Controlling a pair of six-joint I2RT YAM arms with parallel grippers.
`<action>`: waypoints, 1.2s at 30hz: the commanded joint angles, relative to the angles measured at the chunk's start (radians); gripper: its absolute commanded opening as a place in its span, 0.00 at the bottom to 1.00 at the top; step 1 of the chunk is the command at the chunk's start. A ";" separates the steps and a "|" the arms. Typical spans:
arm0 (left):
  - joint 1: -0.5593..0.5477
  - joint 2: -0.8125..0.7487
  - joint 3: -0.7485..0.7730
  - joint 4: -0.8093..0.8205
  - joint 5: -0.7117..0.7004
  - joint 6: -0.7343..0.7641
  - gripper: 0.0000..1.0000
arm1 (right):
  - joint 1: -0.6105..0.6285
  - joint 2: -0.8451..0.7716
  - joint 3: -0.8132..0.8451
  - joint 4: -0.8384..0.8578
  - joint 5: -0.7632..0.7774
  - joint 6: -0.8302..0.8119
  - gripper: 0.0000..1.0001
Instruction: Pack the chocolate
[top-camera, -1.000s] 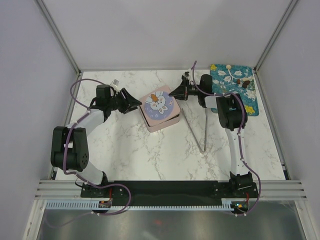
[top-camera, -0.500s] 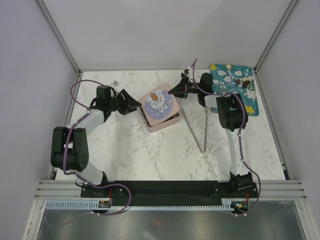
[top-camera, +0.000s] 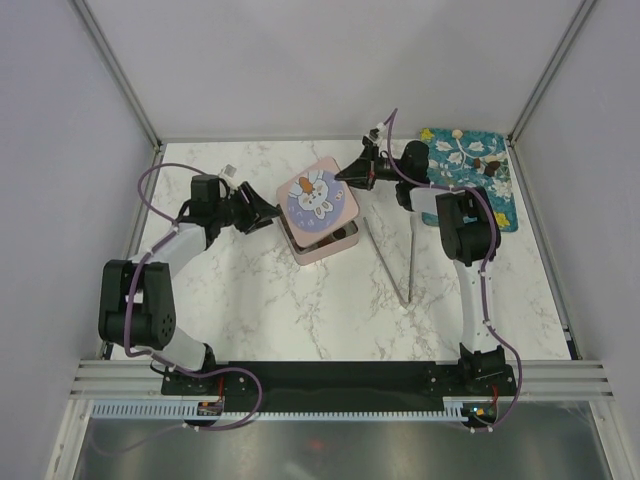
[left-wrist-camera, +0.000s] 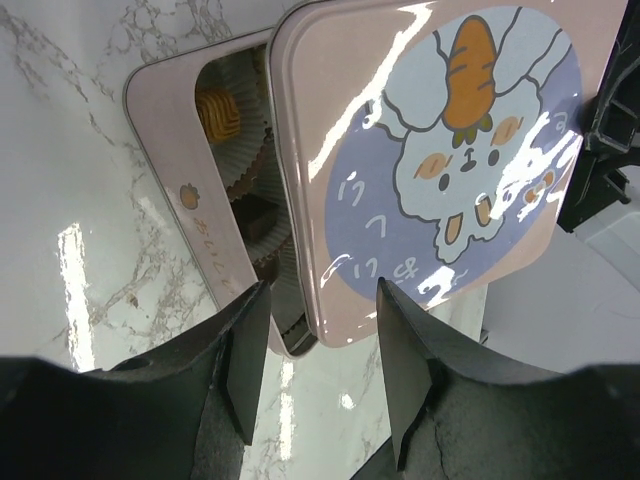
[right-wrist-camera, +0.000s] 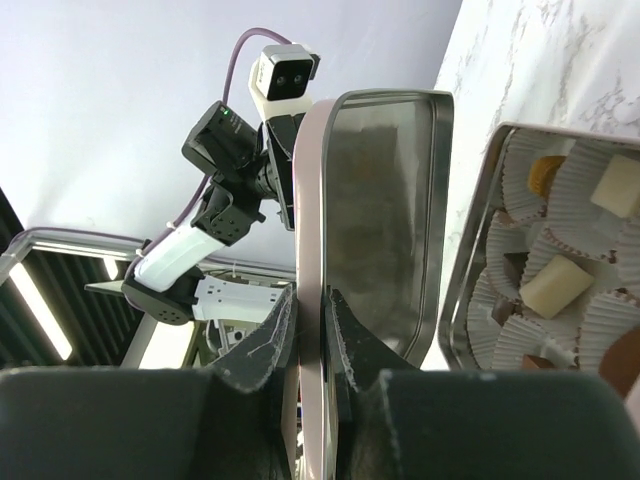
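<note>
The pink tin stands mid-table with its base open. My right gripper is shut on the rim of the bunny-picture lid and holds it tilted above the base. In the right wrist view my gripper pinches the lid's edge. Beside it, paper cups hold chocolate, such as a cream piece. My left gripper is open just left of the tin. Its wrist view shows the lid, the base wall and a yellowish piece inside. More chocolate lies on a blue cloth.
Long metal tongs lie on the marble right of the tin, below my right gripper. The blue floral cloth sits at the back right corner. Grey walls enclose the table on three sides.
My right gripper has lifted the lid up off the tin base and tilted it, uncovering the inside. My left gripper has barely moved.
</note>
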 joint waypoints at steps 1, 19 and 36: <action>0.007 -0.071 -0.019 0.010 0.002 0.029 0.54 | 0.045 -0.051 -0.008 0.112 0.020 0.067 0.00; 0.034 -0.023 -0.081 0.077 0.053 0.003 0.54 | 0.064 0.036 -0.024 0.218 0.017 0.153 0.00; 0.005 0.092 -0.090 0.206 0.113 -0.038 0.45 | 0.047 0.107 0.002 0.276 0.005 0.195 0.00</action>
